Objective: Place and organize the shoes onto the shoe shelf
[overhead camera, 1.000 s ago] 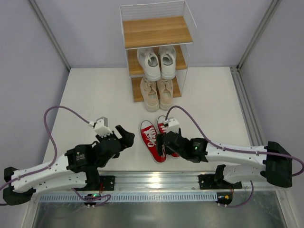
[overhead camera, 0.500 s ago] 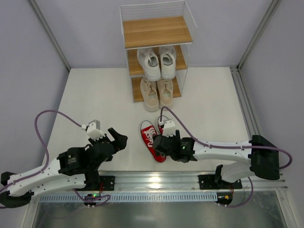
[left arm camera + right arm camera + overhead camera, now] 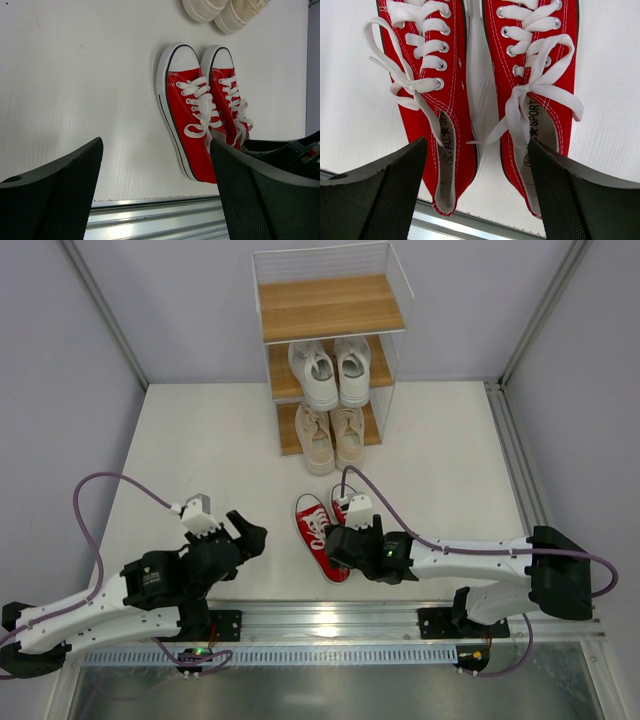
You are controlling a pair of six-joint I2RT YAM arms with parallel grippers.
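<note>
Just red canvas sneakers [image 3: 450,105], white-laced, under wide-spread textured black fingers [image 3: 375,200] of the right claw [image 3: 476,190]; left claw [image 3: 156,192] equally wide.

One pair [image 3: 330,370] is sitting on the shelf's [image 3: 330,305] middle board, another pair [image 3: 333,436] below it; a third pair [image 3: 326,532] is lying on the table [image 3: 200,440] in front.

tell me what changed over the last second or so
The left gripper pulled back a little toward its base, away from the red shoes. The right gripper stayed over the heels of the red shoes, its arm swinging leftward. Nothing was grasped or let go; both grippers are open. The red shoes, the white pair and the beige pair on the shoe shelf stayed put.
</note>
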